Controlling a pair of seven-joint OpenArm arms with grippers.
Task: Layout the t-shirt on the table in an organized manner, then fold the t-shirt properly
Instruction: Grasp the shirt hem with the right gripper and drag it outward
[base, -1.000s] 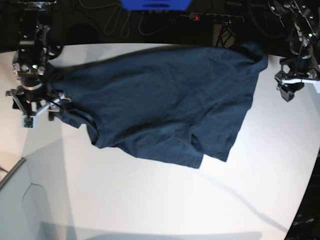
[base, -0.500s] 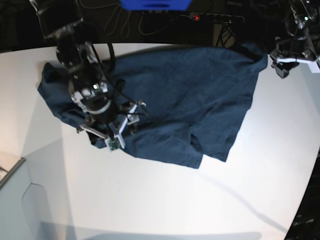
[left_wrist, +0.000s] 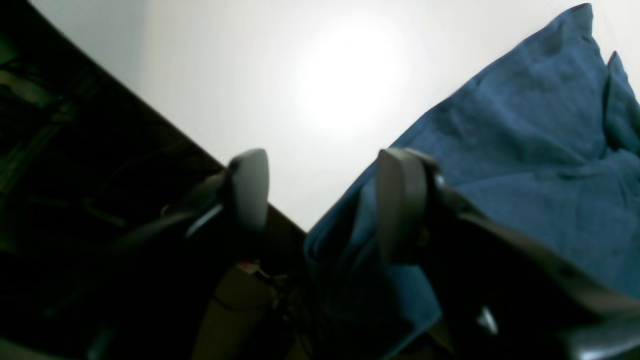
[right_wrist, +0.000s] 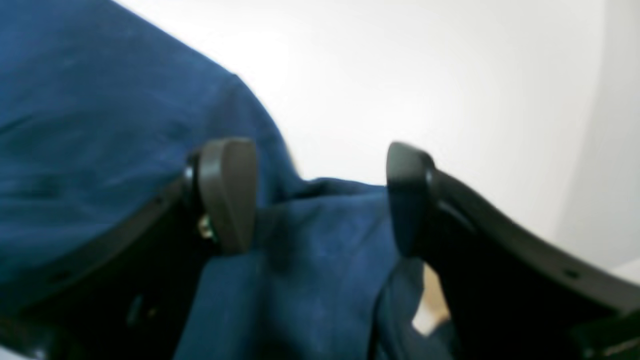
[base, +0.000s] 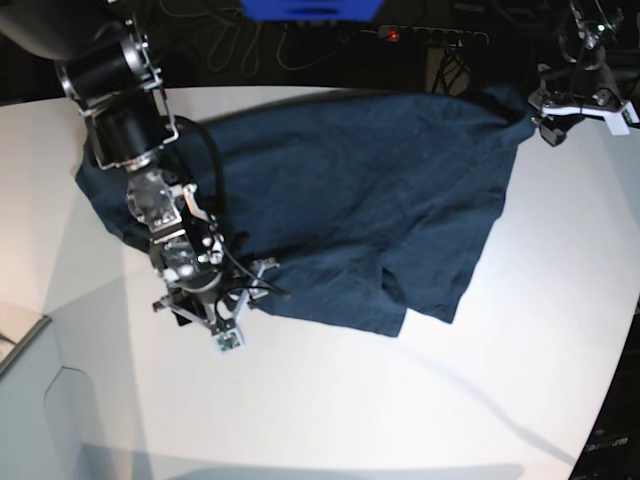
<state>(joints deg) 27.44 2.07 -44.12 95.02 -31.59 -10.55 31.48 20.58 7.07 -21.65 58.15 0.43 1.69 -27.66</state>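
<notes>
The t-shirt (base: 350, 200) lies spread but wrinkled on the table (base: 400, 400), its far corner at the table's edge. The right gripper (right_wrist: 320, 200) hovers with jaws apart over the near hem, probably to pinch it for straightening. The left gripper (left_wrist: 320, 200), jaws also apart and empty, waits at the far corner (left_wrist: 575, 30).
</notes>
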